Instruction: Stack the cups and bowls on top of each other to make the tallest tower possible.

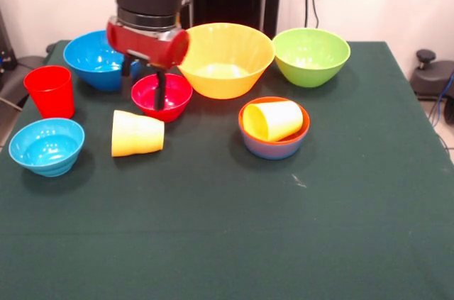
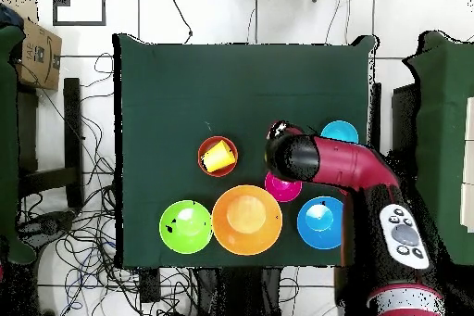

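Observation:
My gripper (image 1: 143,80) hangs open over a yellow cup. Both fingers are well above the table. The yellow cup (image 1: 137,133) lies on its side just in front of the crimson bowl. The red cup (image 1: 50,91) stands upright at the left. A second yellow cup (image 1: 273,120) lies inside the orange-red bowl (image 1: 301,130), which is nested in a small blue bowl (image 1: 273,150). In the overhead view the arm (image 2: 324,159) covers part of the crimson bowl (image 2: 282,189).
Along the back stand a medium blue bowl (image 1: 92,59), the large yellow-orange bowl (image 1: 225,59) and the lime green bowl (image 1: 311,55). A small light-blue bowl (image 1: 47,145) sits front left. The green cloth (image 1: 234,236) covers the table.

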`<state>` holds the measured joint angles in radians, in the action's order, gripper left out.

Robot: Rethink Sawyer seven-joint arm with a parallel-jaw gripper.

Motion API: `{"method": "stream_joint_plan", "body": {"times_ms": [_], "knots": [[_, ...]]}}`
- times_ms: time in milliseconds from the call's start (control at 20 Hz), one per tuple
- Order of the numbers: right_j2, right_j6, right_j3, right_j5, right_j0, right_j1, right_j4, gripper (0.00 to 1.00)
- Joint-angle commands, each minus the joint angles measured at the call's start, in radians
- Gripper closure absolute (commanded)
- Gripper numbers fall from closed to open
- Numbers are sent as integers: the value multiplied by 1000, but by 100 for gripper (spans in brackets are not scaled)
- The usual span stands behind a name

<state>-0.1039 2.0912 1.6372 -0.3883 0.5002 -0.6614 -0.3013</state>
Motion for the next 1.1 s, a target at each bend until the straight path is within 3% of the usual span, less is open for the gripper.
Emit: {"method": "stream_joint_plan", "body": {"times_ms": [50, 350, 1100], "knots": [[-180, -321, -89, -144, 65, 67, -119, 0], [-237, -375, -139, -161, 133, 108, -176, 0], [-270, -372, -196, -102, 196, 195, -299, 0]]}}
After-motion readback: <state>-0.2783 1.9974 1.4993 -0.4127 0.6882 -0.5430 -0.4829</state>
